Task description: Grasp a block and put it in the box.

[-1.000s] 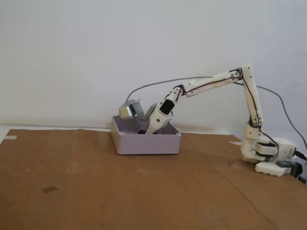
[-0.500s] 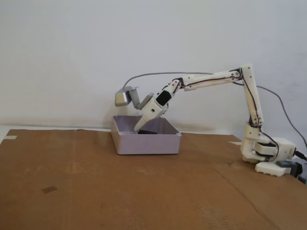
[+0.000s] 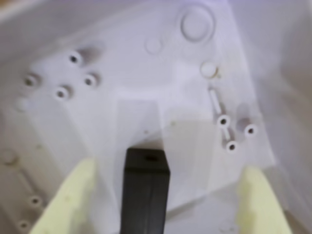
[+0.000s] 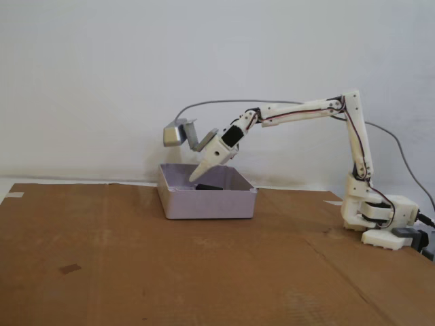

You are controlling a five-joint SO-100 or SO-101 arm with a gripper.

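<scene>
The black block [image 3: 145, 195] lies flat on the floor of the pale lilac box [image 3: 161, 73]. In the wrist view my gripper [image 3: 168, 168] is open, with its pale yellow fingers [image 3: 70, 200] standing wide to either side of the block and not touching it. In the fixed view the box [image 4: 207, 202] sits on the cardboard, and the block [image 4: 209, 187] shows as a dark shape just over the front wall. There my gripper [image 4: 197, 175] hangs above the box's rim, pointing down and to the left.
A shiny grey module [image 4: 178, 134] with a cable rides on the wrist above the box. The arm's base [image 4: 380, 221] stands at the right on the brown cardboard sheet [image 4: 170, 272]. A white wall lies behind. Small posts [image 3: 73, 78] rise from the box floor.
The gripper has risen out of the box over the last second. The block stays on the box floor, free of the fingers.
</scene>
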